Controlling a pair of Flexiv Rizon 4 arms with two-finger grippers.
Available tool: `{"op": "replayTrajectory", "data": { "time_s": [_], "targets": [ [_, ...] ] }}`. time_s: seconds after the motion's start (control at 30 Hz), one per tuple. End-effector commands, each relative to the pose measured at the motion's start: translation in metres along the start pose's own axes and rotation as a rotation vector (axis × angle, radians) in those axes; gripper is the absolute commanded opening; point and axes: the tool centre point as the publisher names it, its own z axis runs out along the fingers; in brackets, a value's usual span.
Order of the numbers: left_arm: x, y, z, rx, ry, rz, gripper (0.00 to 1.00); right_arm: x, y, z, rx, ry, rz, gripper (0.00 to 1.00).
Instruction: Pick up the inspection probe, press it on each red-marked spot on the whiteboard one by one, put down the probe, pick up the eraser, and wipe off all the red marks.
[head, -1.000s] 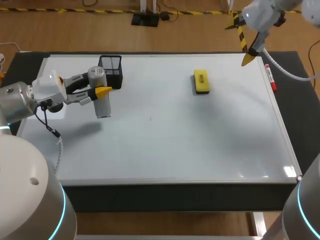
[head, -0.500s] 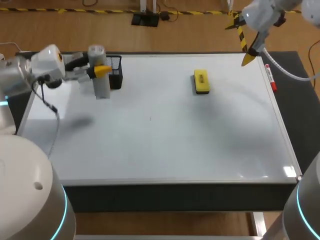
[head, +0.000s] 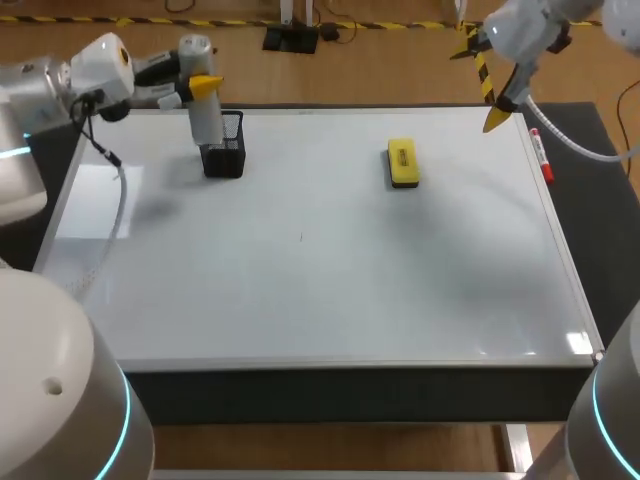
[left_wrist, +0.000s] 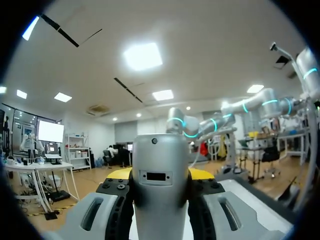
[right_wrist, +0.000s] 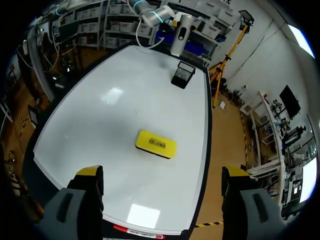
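Since a second ago the left arm has been carrying the inspection probe (head: 203, 110) from over the near-left part of the whiteboard (head: 350, 290) toward the far-left corner, lifting it as it goes, while the right arm has been keeping still. The left gripper (head: 200, 85) is now clamping the probe from both sides, its yellow tips pressing on the grey cylinder, which is standing upright with its lower end over the black mesh holder (head: 226, 158). In the left wrist view the probe (left_wrist: 160, 185) is filling the space between the two fingers of the left gripper (left_wrist: 160, 174). From the right wrist view the probe (right_wrist: 181, 32) is hanging just above the holder (right_wrist: 182, 75), apparently clear of its rim (the head view alone is not settling this). The right gripper (head: 497, 115) is hovering high over the far-right corner of the board, and in its own view the right gripper (right_wrist: 162, 172) is showing its fingers spread wide with nothing between them. The yellow eraser (head: 403, 163) is lying flat on the far-right part of the board, well apart from both grippers, and is showing again ahead of the right fingers (right_wrist: 155, 144). A red marker (head: 540, 155) is lying along the board's right edge. A tiny dark speck (head: 300, 237) is sitting near the board's middle, its colour too small to tell.
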Motion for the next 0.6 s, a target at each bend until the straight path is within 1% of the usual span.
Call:
{"op": "replayTrajectory", "data": {
  "time_s": [0.03,0.2,0.27,0.33,0.4,0.47,0.6],
  "targets": [
    [-0.030,0.006,0.008,0.005,0.158,-0.003,0.00,0.000,0.000,-0.001,0.004,0.003,-0.001,1.00],
    [-0.041,0.011,0.007,0.027,0.178,-0.007,0.00,0.000,0.000,-0.001,0.004,0.003,-0.001,1.00],
    [-0.046,0.014,0.006,0.015,0.184,-0.005,0.00,0.000,0.000,-0.001,0.004,0.003,-0.001,1.00],
    [-0.048,0.017,0.005,0.016,0.187,-0.006,0.00,0.000,0.000,-0.001,0.004,0.003,-0.001,1.00],
    [-0.050,0.021,0.004,0.036,0.201,-0.014,0.00,0.000,0.000,-0.001,0.004,0.003,-0.001,1.00],
    [-0.052,0.024,0.003,0.031,0.203,-0.013,0.00,0.000,0.000,-0.001,0.004,0.003,-0.001,1.00],
    [-0.053,0.029,0.002,0.047,0.221,-0.010,0.00,0.000,0.000,-0.001,0.004,0.003,-0.001,1.00]
  ]
}}
